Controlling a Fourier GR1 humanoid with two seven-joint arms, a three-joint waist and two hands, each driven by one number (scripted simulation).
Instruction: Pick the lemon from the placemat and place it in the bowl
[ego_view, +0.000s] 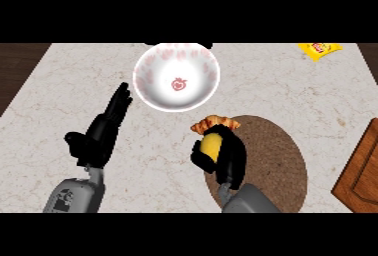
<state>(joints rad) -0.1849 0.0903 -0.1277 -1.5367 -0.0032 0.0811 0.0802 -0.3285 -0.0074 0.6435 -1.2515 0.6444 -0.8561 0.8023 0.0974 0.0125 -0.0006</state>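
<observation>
A yellow lemon (212, 144) sits inside my right hand (227, 155), whose fingers and thumb curl round it over the left edge of the round brown placemat (277, 155). Just beyond the hand lies an orange-brown croissant (215, 123) at the placemat's far left rim. The white bowl (177, 76) with red markings stands further away, up and to the left of the hand. My left hand (103, 131) rests open at the left of the counter, fingers pointing up toward the bowl's left side.
A yellow snack bag (320, 50) lies at the far right of the counter. A wooden board (362, 175) juts in from the right edge. The counter's left edge borders dark wood (18, 70).
</observation>
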